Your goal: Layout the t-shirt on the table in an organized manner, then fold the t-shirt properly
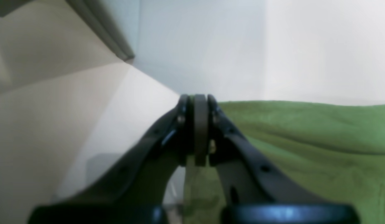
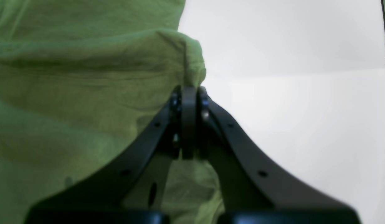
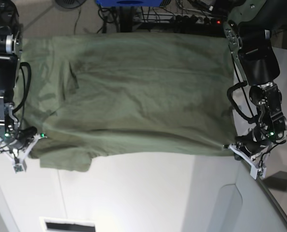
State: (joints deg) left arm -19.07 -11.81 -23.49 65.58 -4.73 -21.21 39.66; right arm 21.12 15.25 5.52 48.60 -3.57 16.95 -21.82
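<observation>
We judged this to be the laying-out step, not yet the fold. The shirt (image 3: 133, 92) hung stretched between our two grippers, its upper part reaching nearly to the far edge of the table and its lower edge drawn nearly taut in a line above the table (image 3: 148, 193). Whether any cloth touched the table we could not tell.

Our left gripper (image 3: 230, 146), on the right of the base view, pinched one corner of that lower edge. In the left wrist view the jaws of this gripper (image 1: 200, 102) stood pressed together, green cloth running off to one side of them. Our right gripper (image 3: 35, 138), at the other end, had its jaws clamped on a bunched corner, which the right wrist view showed puffing out above the fingertips (image 2: 188, 90). A sleeve or loose fold sagged below the line near the right gripper.

The next move, as we judged it, called for both arms to carry the cloth down together, level and at an even spread, so it landed flat. Uneven lowering could leave the sagging part creased underneath.
</observation>
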